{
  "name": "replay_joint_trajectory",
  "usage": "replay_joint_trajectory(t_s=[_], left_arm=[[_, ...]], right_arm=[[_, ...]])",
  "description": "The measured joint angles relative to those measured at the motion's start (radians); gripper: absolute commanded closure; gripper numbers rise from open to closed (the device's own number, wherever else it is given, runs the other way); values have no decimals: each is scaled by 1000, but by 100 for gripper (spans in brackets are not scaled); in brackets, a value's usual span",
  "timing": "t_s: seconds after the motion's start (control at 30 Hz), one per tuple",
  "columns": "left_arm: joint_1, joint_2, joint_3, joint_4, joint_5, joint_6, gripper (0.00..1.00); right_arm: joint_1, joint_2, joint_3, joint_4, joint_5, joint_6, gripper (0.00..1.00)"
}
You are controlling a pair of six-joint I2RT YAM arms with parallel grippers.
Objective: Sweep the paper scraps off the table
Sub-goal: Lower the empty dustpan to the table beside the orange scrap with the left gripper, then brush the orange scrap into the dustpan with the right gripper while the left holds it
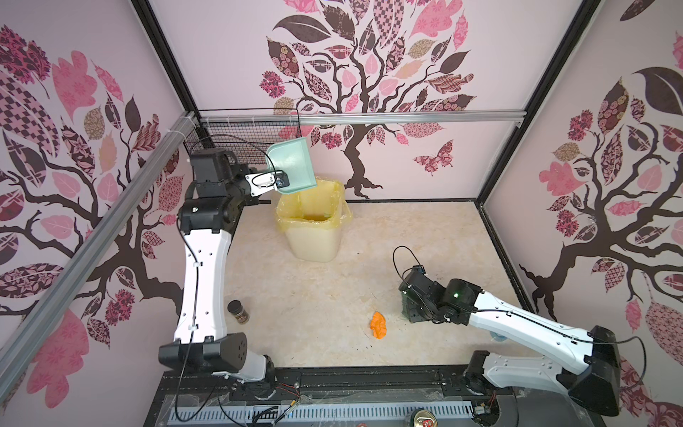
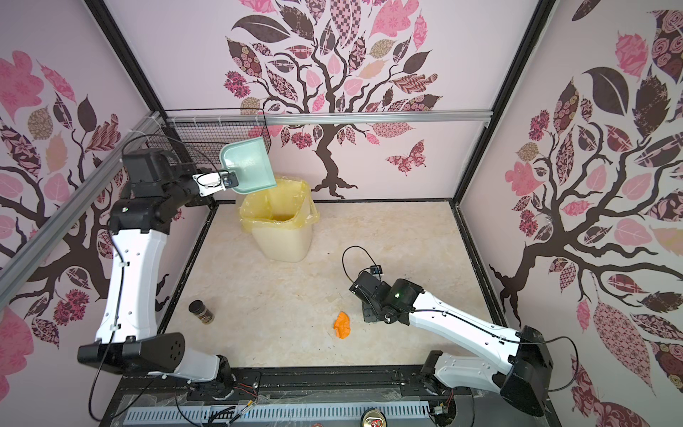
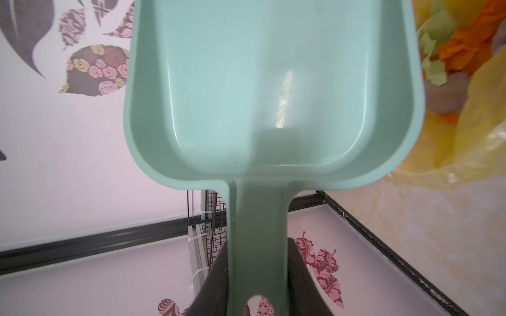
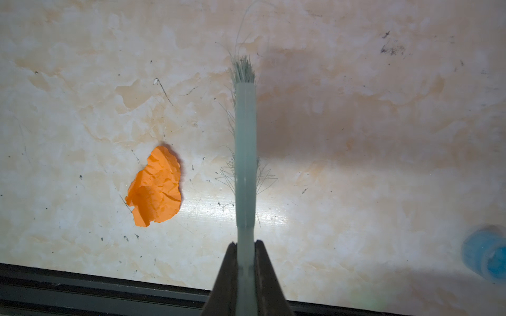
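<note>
My left gripper (image 3: 257, 246) is shut on the handle of the teal dustpan (image 1: 292, 166), which is tipped over the yellow-lined bin (image 1: 314, 229). The pan (image 3: 268, 90) holds nothing. Orange and pale green paper scraps (image 3: 462, 43) lie inside the bin. One orange paper scrap (image 1: 378, 325) (image 4: 156, 188) lies on the table (image 1: 332, 288) near its front edge. Just right of that scrap, my right gripper (image 4: 246, 246) is shut on the thin handle of the brush (image 4: 245, 153), whose bristles rest on the table.
A dark jar (image 1: 238, 311) stands at the front left beside the left arm. A blue cap (image 4: 484, 254) lies on the table under the right arm. A wire basket (image 1: 236, 136) hangs at the back left wall. A black frame (image 4: 82, 290) borders the front.
</note>
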Motion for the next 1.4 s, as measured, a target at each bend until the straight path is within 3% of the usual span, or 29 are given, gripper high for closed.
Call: replay_joint_trajectory(t_s=[0.1,0.27,0.5,0.7,1.1,1.4], left_arm=[[4,-180,-119,-61,74,-22,100],[3,-455,-450,-175,178,-34,100],[-6,-574,-937,-241,228,-36,100],[-143,-655,-1218,-193,175,-50,100],[-457,-602,-1453,-3,-27,-193,100],[-627,-530,-1471,123,-128,-327,100]], right_arm=[[0,2,18,-28,11,0,100],[0,36,99,-109,37,-2,100],[0,124,253,-259,79,-13,100],[5,237,338,-397,117,-10,100],[74,393,336,-444,123,29,100],[117,396,335,-341,47,38,100]])
